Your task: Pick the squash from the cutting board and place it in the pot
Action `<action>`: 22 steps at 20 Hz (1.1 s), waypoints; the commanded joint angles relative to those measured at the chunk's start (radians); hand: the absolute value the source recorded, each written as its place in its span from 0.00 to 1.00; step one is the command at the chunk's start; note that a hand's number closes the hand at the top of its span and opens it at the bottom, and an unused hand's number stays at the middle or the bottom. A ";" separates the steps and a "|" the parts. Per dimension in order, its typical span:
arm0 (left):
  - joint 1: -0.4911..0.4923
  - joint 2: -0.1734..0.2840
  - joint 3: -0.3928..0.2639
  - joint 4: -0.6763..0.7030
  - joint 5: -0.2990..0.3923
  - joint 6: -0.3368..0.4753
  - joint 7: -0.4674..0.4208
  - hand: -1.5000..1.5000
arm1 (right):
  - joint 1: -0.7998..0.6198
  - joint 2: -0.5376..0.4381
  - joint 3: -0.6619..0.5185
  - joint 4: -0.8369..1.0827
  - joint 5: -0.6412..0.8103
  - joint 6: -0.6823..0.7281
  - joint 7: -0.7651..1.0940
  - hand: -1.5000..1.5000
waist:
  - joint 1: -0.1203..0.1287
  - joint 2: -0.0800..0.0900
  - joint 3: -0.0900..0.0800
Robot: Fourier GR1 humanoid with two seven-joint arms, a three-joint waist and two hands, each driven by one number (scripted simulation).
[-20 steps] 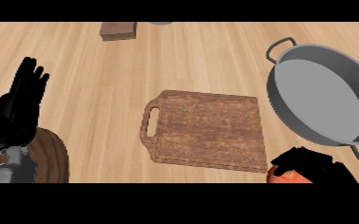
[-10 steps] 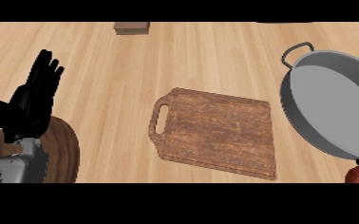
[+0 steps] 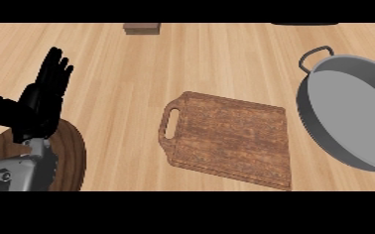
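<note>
A brown wooden cutting board point(image 3: 230, 139) with a handle slot on its left lies bare in the middle of the counter. No squash shows in the head view. The grey pot point(image 3: 344, 114), with a loop handle at its top, lies at the right edge, partly cut off. My left hand point(image 3: 42, 99) stands open at the far left, fingers straight and pointing up, holding nothing. My right hand is outside the view.
A dark round wooden piece point(image 3: 70, 153) lies under my left forearm at the lower left. A small brown block point(image 3: 142, 28) sits at the counter's far edge. A dark object point(image 3: 304, 24) peeks in at the top right.
The view has swung left, so board and pot sit further right. My right hand with the orange-red thing under it has slid out of the lower right corner. The left hand keeps its pose.
</note>
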 commanded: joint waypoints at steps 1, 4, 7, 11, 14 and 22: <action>-0.027 -0.028 -0.029 0.008 -0.038 0.031 0.008 0.50 | -0.098 -0.037 -0.075 0.233 -0.059 0.012 -0.119 1.00 | 0.002 0.001 0.001; -0.046 -0.006 -0.015 0.009 0.002 -0.006 0.039 0.50 | -0.105 -0.130 -0.064 0.240 0.280 -0.156 -0.162 1.00 | 0.020 0.008 0.002; -0.067 0.011 -0.010 -0.006 0.006 -0.015 0.063 0.50 | -0.203 -0.098 0.031 0.404 0.451 -0.298 -0.171 1.00 | 0.036 0.009 0.002; -0.071 0.002 0.007 0.046 -0.001 -0.009 0.012 0.50 | -0.281 -0.100 0.036 0.697 0.483 -0.407 -0.355 1.00 | 0.017 0.006 0.002; -0.103 0.004 0.001 0.054 -0.018 0.001 0.033 0.50 | -0.401 -0.132 0.034 0.906 0.485 -0.434 -0.412 1.00 | 0.015 0.005 0.001; 0.002 -0.029 -0.030 -0.022 -0.032 0.001 0.003 0.50 | -0.565 -0.130 0.036 1.278 0.414 -0.286 -0.455 0.00 | 0.032 0.007 0.003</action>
